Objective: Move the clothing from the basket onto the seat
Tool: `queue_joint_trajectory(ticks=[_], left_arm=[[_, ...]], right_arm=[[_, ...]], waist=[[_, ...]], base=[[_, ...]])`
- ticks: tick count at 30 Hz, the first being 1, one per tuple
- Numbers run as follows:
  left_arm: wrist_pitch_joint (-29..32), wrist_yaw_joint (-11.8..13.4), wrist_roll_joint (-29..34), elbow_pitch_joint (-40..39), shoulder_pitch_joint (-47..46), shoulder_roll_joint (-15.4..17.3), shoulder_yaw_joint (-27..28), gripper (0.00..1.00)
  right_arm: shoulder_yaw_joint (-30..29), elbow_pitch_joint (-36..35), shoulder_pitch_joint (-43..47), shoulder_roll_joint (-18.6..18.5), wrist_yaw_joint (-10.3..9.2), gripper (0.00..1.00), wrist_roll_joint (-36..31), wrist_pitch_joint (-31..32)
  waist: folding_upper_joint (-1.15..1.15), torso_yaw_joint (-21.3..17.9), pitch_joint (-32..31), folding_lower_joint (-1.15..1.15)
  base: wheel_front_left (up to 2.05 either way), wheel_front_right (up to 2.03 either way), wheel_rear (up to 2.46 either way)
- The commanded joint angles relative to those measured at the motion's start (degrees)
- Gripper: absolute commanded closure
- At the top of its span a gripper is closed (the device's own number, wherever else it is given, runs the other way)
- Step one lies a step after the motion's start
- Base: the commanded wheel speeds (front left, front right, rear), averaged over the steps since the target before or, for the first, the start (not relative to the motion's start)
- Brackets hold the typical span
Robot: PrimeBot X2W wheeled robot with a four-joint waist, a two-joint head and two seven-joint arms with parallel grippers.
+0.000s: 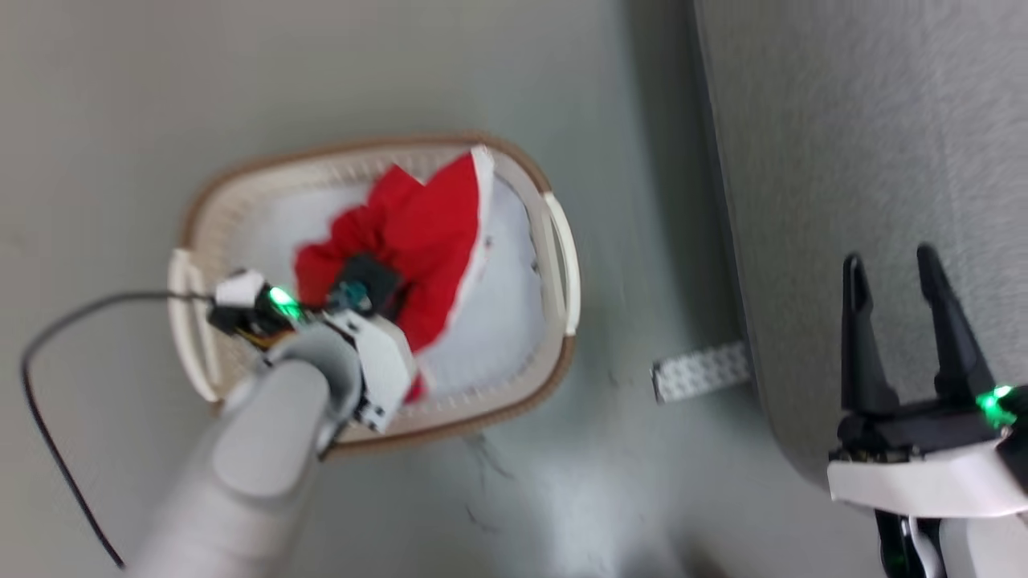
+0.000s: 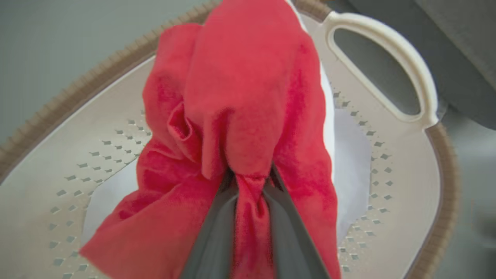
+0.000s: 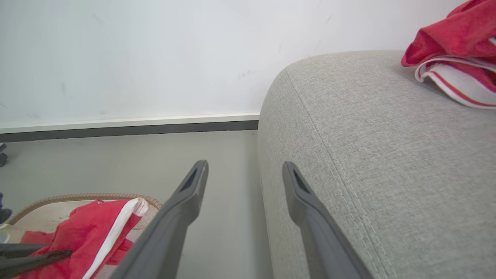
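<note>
My head camera looks steeply down on basket point(image 1: 562, 249) and floor point(image 1: 120, 120), seat point(image 1: 843, 160) at right. Left wrist camera: close over clothing point(image 2: 240, 97) inside basket, facing its handle point(image 2: 391, 40). Right wrist camera: low beside seat, facing wall point(image 3: 135, 58). All three share the basket.

Red clothing point(image 1: 418, 233), white trim; white basket point(image 1: 554, 241), brown rim; grey seat point(image 3: 387, 155).

Soft matt red clothing point(image 2: 248, 77), smooth perforated plastic basket point(image 2: 403, 166), woven-fabric seat point(image 3: 387, 155)
</note>
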Motion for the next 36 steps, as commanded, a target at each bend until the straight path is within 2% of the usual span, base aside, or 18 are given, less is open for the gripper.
queue_joint_trajectory(ticks=[1,10,19,24,36], left_arm=[[-1.48,0.07,-1.55,0.08,2.23,-0.81,0.26,1.00],[-7.97,0.45,-9.77,-2.25,10.29,-5.20,3.42,1.00],[-7.76,2.74,-14.91,-10.83,17.75,-6.94,5.14,1.00],[-6.06,3.97,-17.20,-17.07,21.46,-7.09,5.76,1.00],[-0.98,6.26,-18.75,-32.23,27.43,-4.47,6.34,1.00]], right_arm=[[-0.54,0.93,1.62,-0.09,-0.13,0.00,-1.05,0.04],[-3.13,5.38,9.40,-0.13,-0.13,0.00,-3.86,0.04],[-2.30,7.84,15.44,-0.12,-0.13,0.00,-5.26,0.05],[-1.31,8.55,17.45,-0.11,-0.13,0.00,-5.32,0.04],[0.97,8.37,19.01,-0.09,-0.13,0.00,-4.27,0.05]], waist=[[0.00,4.06,-8.79,0.00],[0.00,9.06,-28.21,0.00],[0.00,12.79,-41.25,0.00],[0.00,14.04,-45.26,0.00],[0.00,15.73,-48.47,0.00]], base=[[0.00,0.00,0.00],[0.00,0.00,0.00],[0.00,0.00,0.00],[0.00,0.00,0.00],[0.00,0.00,0.00]])
